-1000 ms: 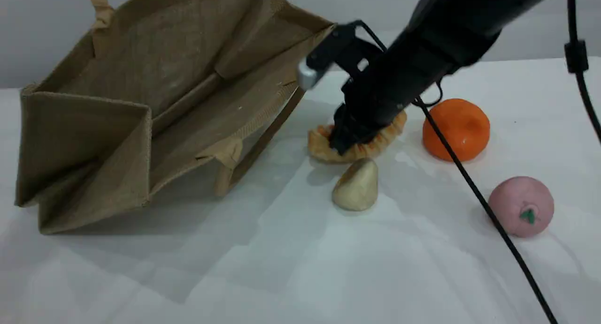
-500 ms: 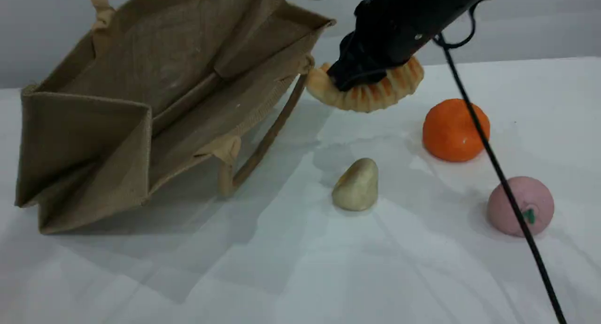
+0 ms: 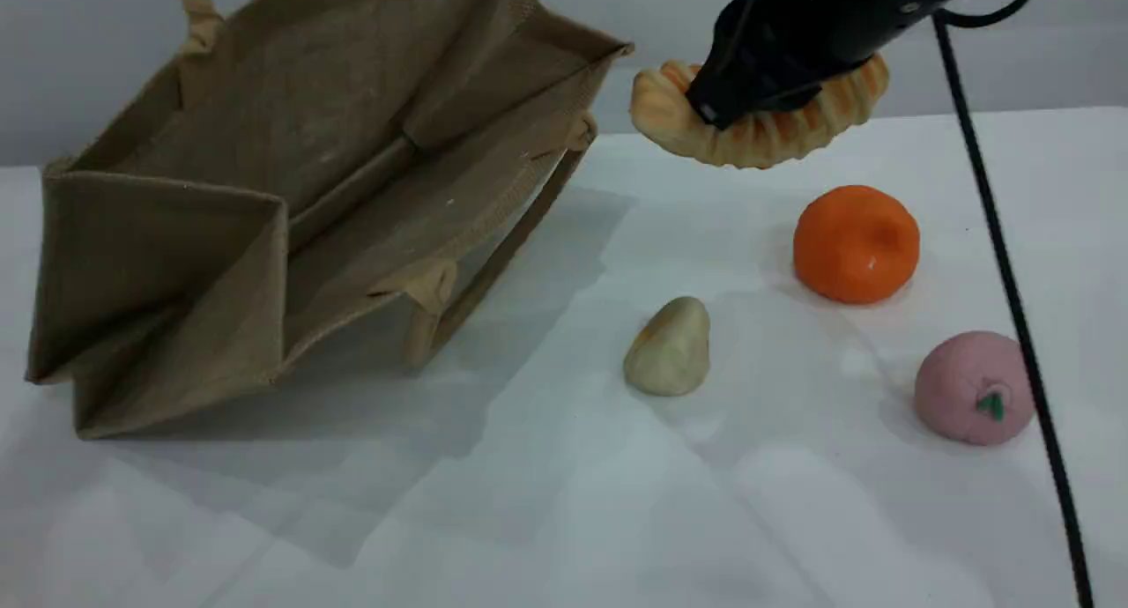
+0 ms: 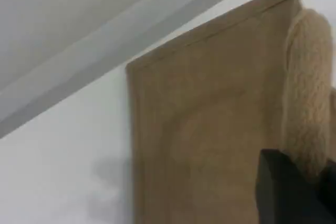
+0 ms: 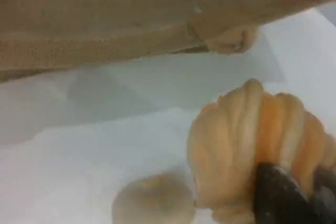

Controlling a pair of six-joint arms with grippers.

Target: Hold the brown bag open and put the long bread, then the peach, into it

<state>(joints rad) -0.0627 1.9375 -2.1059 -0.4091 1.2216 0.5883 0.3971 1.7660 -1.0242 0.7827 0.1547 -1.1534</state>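
white cloth covers the surface [image 3: 564, 502], lying in shallow wrinkles, with a plain grey wall behind it and no other furniture in view.

the large tan-brown woven jute tote bag [image 3: 291, 203] sits at the left, tipped so its mouth faces the camera and gapes wide. one thick beige loop handle [image 3: 196, 9] rises out of the top edge of the scene view; in the left wrist view the left gripper [image 4: 294, 192] is pressed together on that padded handle, holding the far wall up. the bag looks stiff enough to keep its shape, but judged light, so a nudge at the rim could slide it.

the right gripper [image 3: 749, 88] pinches the long ridged loaf, striped orange-brown and cream [image 3: 758, 119], across its middle. the loaf hangs in the air, clear of the surface, just right of the bag's upper rim and not yet over the opening. its ends curve upward around the dark fingers, which suggests a soft, light, squeezable body; a mid-length hold appears sound, though the ends may brush the rim on entry.

the dusty-pink round ball with a green leaf mark [image 3: 974, 388] rests untouched at the right, well apart from the bag. it looks soft and liable to roll; a hold across its widest part seems best.

a bright orange round fruit [image 3: 855, 242] and a small cream pear-shaped lump [image 3: 670, 348] also lie on the cloth. a black cable [image 3: 1013, 308] hangs in front of the peach.
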